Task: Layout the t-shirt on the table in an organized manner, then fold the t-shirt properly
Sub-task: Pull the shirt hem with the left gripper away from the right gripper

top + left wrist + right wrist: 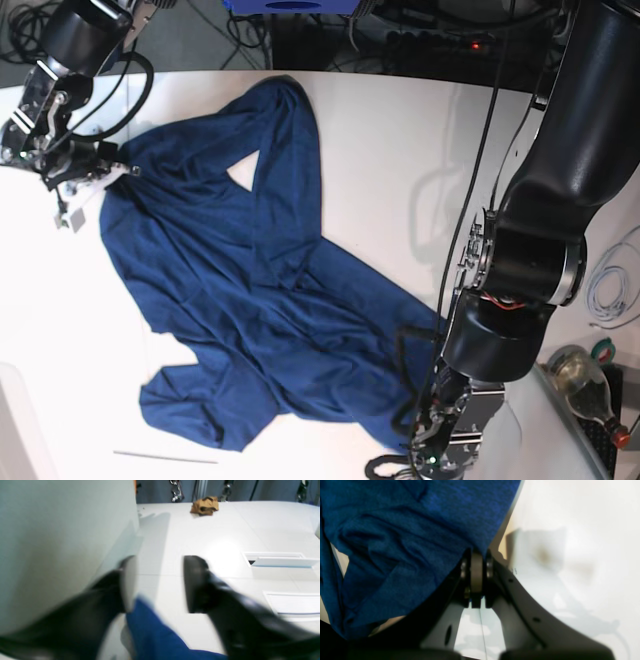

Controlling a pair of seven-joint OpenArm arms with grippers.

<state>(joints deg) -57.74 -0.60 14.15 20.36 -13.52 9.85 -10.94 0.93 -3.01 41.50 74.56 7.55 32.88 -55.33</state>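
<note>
The dark blue t-shirt [250, 290] lies spread but wrinkled across the white table [400, 150], with one part folded over near the far edge. My right gripper [476, 555] is shut on an edge of the t-shirt [407, 530] at the shirt's far-left corner in the base view [118, 170]. My left gripper [160, 582] is open, its two dark fingers wide apart above the bare table [200, 535]. A tip of the blue t-shirt [155, 635] reaches up between the pads, beside the left finger. The left wrist view is blurred.
A crumpled brown cloth [205, 505] sits at the table's far edge in the left wrist view. White recessed panels [275, 560] lie to the right of it. The left arm's bulky black body [530, 250] stands over the table's right side. A bottle [590, 385] and cables [610, 285] lie beyond it.
</note>
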